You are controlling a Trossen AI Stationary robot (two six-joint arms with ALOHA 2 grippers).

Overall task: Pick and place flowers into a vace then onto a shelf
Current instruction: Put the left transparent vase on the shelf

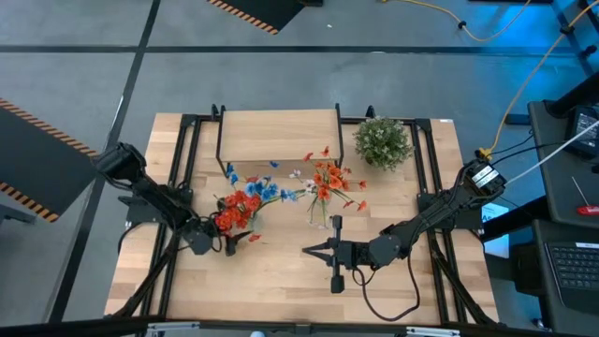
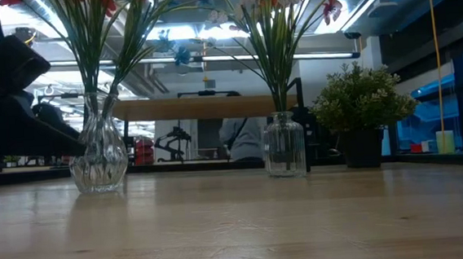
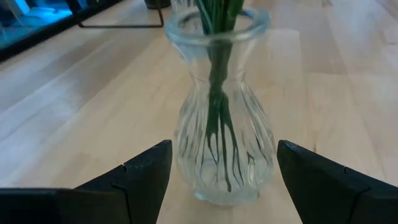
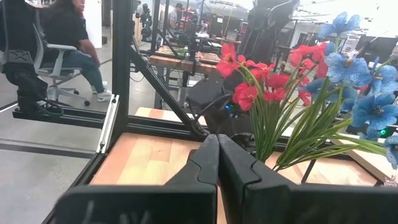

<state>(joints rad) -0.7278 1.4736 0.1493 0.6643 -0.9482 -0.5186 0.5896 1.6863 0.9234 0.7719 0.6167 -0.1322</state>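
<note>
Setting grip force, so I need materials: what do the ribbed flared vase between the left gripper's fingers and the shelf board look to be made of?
The ribbed flared vase looks like clear glossy glass: green stems show through its fluted walls. The shelf board appears pale matte wood on thin black legs that look metal. The left gripper straddles the vase, open.

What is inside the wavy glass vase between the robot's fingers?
Inside the ribbed vase, green flower stems reach down toward its base. The left gripper is open around it. The blooms are cut off in the left wrist view, and any water cannot be made out.
</note>
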